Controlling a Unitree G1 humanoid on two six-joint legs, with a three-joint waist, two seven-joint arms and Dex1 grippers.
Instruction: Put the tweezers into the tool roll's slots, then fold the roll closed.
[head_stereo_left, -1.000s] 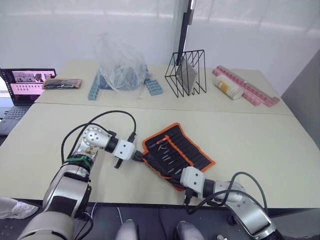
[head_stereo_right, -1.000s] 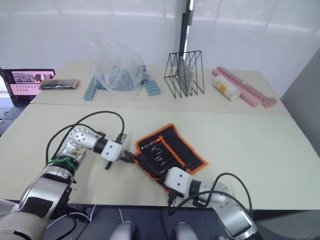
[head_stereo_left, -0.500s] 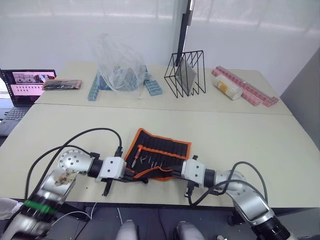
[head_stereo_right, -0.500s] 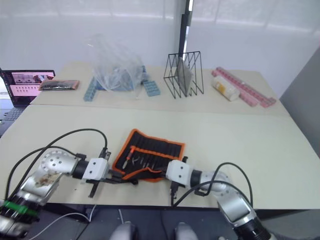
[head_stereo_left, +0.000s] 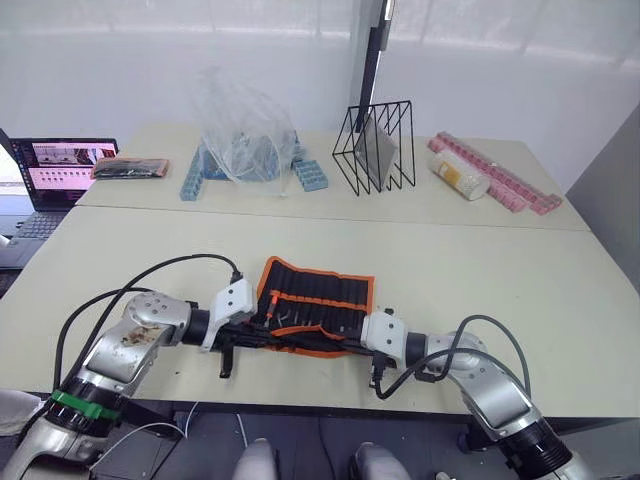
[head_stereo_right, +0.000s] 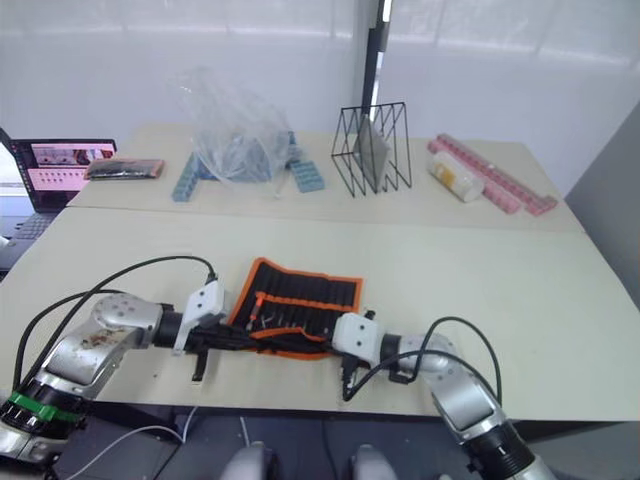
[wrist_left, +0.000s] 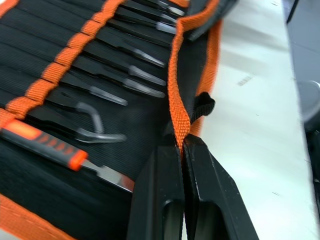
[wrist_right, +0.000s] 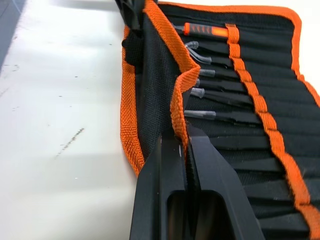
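The tool roll (head_stereo_left: 320, 292) lies open on the near table, its long side along the front edge. Its near flap with orange binding is folded up over the slots (wrist_left: 65, 75). Several slim tweezers (wrist_left: 135, 82) sit tucked in the slots, silver tips showing, beside an orange-handled tool (wrist_left: 50, 145). My left gripper (head_stereo_left: 258, 335) is shut on the flap's orange binding (wrist_left: 177, 115) near the small black strap (wrist_left: 202, 105). My right gripper (head_stereo_left: 352, 338) is shut on the same binding (wrist_right: 181, 100) further right.
A laptop (head_stereo_left: 60, 165) and a flat black-orange packet (head_stereo_left: 130, 168) sit at the far left. On the back table are a plastic bag (head_stereo_left: 245, 125) over blue blocks, a black wire rack (head_stereo_left: 375, 145), a bottle (head_stereo_left: 458, 178) and pink pill boxes (head_stereo_left: 500, 180). The table's front edge runs just in front of both grippers.
The roll has swung from a diagonal to lie parallel with the front edge. Both grippers kept hold of its near edge, and the left arm drew back.
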